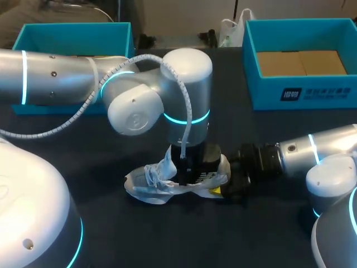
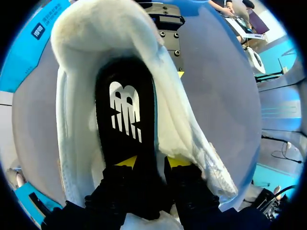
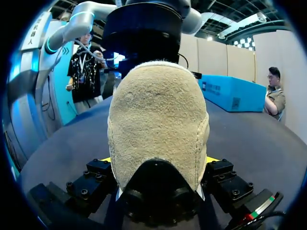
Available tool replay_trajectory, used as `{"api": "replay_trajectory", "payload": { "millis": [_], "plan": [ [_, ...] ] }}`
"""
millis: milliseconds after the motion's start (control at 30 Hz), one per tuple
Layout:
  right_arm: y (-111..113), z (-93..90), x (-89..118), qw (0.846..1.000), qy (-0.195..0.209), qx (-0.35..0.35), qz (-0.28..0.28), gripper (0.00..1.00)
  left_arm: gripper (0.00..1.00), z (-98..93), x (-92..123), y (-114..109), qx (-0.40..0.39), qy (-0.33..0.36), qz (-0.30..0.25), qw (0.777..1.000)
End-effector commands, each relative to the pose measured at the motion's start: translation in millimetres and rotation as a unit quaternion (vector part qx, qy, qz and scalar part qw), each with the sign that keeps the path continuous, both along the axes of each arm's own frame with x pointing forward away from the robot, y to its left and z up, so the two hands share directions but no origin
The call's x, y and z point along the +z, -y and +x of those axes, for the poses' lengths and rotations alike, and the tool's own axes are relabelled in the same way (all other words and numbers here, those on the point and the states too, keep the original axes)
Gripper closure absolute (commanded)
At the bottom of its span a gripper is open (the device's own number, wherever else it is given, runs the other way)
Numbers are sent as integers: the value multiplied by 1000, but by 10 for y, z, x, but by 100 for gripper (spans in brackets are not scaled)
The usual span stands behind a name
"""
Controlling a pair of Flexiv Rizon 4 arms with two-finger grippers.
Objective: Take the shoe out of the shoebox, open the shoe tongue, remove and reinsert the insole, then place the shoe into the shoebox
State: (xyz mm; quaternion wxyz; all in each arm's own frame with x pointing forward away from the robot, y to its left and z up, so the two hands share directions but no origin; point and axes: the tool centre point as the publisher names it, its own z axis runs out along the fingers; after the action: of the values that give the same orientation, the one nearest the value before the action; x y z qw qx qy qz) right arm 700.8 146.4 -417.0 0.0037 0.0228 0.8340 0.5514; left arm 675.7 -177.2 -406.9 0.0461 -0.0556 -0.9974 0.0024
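Now, shoe (image 1: 167, 180): it is lying on the tabletop (image 1: 167, 240), out of the shoebox, so you are looking at the first step as done.
Shoebox (image 1: 312, 92): it is standing well beyond the shoe toward your right arm's side, holding only brown card. A second teal box (image 1: 72, 27) is sitting well beyond the shoe on the other side.
Left jaws: your left arm (image 1: 187, 84) is hanging straight down over the shoe, and its jaws are pinching the black insole (image 2: 125, 112) inside the shoe's mouth.
Right jaws: your right arm (image 1: 312, 151) is reaching in level behind the shoe, and its jaws are clamping the heel from both sides.
Tongue: the mouth is gaping wide, so I am judging it as opened, though the tongue itself is not showing clearly.
Progress: you are working in the insole step. I cannot tell whether the insole is coming out or going back in.
Left to do: seating the insole flat, then carrying the shoe into the shoebox.
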Motion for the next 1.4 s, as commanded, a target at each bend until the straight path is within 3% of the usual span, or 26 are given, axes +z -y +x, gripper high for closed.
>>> {"api": "replay_trajectory", "payload": {
  "millis": [33,433,967,1067,1167,1200,1400],
  "plan": [
    [-17,10,37,1000,-1,0,-2,100,65,-24,-149,42,3,26,-6,1000],
    [-17,10,37,1000,-1,0,-2,100,73,282,-125,99,37,77,-6,996],
    [-17,10,37,1000,-1,0,-2,100,68,315,-72,70,40,63,3,997],
    [-17,10,37,1000,-1,0,-2,100,75,296,-162,87,42,80,1,996],
    [-17,10,37,1000,-1,0,-2,100,97,340,-228,102,52,92,-1,994],
    [-17,10,37,1000,-1,0,-2,100,100,375,-236,104,57,92,0,994],
    [-17,10,37,1000,-1,0,-2,100,100,433,-71,27,74,73,-15,994]
  ]
}}
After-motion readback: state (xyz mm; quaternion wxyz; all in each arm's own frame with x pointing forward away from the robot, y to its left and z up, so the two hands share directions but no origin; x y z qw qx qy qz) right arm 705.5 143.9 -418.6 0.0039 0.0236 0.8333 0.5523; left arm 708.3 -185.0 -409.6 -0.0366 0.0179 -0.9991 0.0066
